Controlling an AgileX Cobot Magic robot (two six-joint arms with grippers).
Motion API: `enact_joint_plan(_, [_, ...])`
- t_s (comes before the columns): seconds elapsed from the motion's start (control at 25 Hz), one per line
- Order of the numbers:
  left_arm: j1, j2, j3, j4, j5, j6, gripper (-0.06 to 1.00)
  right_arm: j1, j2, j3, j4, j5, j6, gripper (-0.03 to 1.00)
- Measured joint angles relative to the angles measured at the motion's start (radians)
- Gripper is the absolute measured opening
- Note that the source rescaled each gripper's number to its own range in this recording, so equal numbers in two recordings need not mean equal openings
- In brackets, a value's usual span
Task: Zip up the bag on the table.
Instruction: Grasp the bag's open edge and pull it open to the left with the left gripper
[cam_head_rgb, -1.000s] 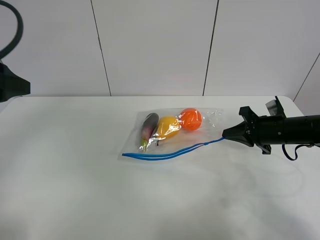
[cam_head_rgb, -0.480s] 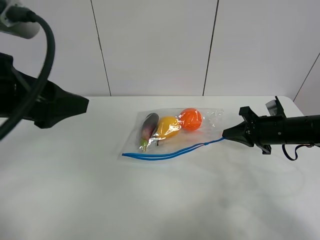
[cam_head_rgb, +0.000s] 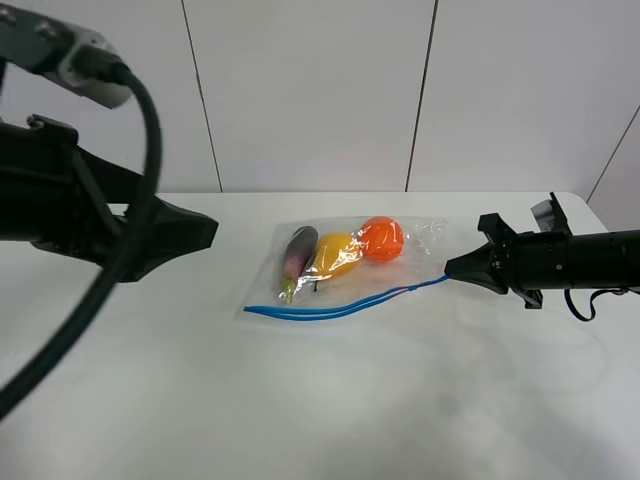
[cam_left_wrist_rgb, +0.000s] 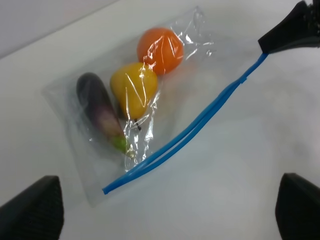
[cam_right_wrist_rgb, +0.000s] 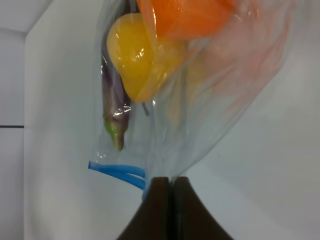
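Leftmost, the left arm (cam_head_rgb: 110, 235) hangs above the left side of the table (cam_head_rgb: 300, 400), well apart from the bag (cam_head_rgb: 420, 240); the left gripper (cam_left_wrist_rgb: 165, 215) has its jaws spread wide and holds nothing, one dark fingertip (cam_left_wrist_rgb: 30, 207) at each side of the wrist view; the bag lies flat toward the far edge, a little right of the middle; its blue zip strip (cam_head_rgb: 340, 305) runs along the side nearer the front edge, and its two tracks stand apart over much of their length, meeting at the left end; inside, from left to right, lie an eggplant (cam_head_rgb: 298, 255), a yellow fruit (cam_head_rgb: 335, 253) touching it, and an orange (cam_head_rgb: 381, 238) touching the fruit; at the bag's right end the strip rises slightly off the surface into the right gripper (cam_head_rgb: 450, 268); that gripper reaches in from the right edge, low and level, its jaws pressed together on the end of the strip and the clear film beside it.
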Motion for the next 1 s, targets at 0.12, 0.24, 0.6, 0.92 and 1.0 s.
enact_joint_plan(0.12, [0.0,0.071,0.0,-0.016,-0.039,0.003,1.0,0.0,0.0,0.0,-0.001,0.0,0.0,0.0])
enact_joint_plan(0.24, [-0.002,0.142,0.0,-0.056,-0.104,0.039,1.0,0.0,0.0,0.0,-0.001,0.0,0.0,0.0])
enact_joint_plan(0.6, [-0.121,0.393,0.0,-0.13,-0.272,0.132,1.0,0.0,0.0,0.0,-0.006,0.0,0.0,0.0])
enact_joint_plan(0.92, [-0.214,0.599,-0.028,-0.135,-0.402,0.125,1.0,0.0,0.0,0.0,-0.017,-0.001,0.0,0.0])
enact_joint_plan(1.0, [-0.215,0.64,-0.068,-0.136,-0.408,0.119,1.0,0.0,0.0,0.0,-0.024,-0.003,0.0,0.0])
